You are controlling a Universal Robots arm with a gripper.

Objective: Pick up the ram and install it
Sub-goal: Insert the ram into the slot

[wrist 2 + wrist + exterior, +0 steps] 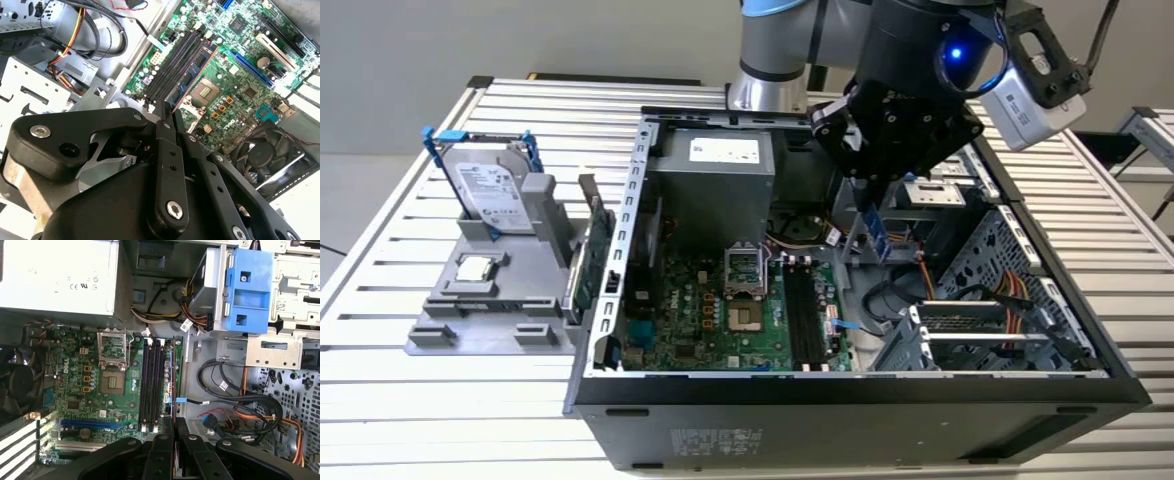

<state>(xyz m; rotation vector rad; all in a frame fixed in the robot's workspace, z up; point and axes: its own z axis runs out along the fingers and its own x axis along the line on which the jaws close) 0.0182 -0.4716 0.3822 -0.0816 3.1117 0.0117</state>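
One open computer case point(854, 385) lies on a slatted table point(400, 420), its one green motherboard point(707, 320) facing up. At the exterior view's left, one grey fixture point(494, 335) carries one silver hard drive point(491, 195) in a blue-trimmed frame, one small processor chip point(478, 268) and one expansion card point(594, 262) standing on edge. One robot arm point(781, 40) comes down from the upper middle of the exterior view, its wrist pointing down into the case. Its one gripper point(871, 205) is clamped on the one ram point(874, 238), which it holds on edge above the board, right of center in that view and not seated. In the first wrist view, the gripper point(174, 427) holds the ram point(172, 385) with its thin edge parallel to, and just beside, four long dark memory slots point(152, 385). In the second wrist view, both fingers point(165, 125) pinch the ram point(192, 75).
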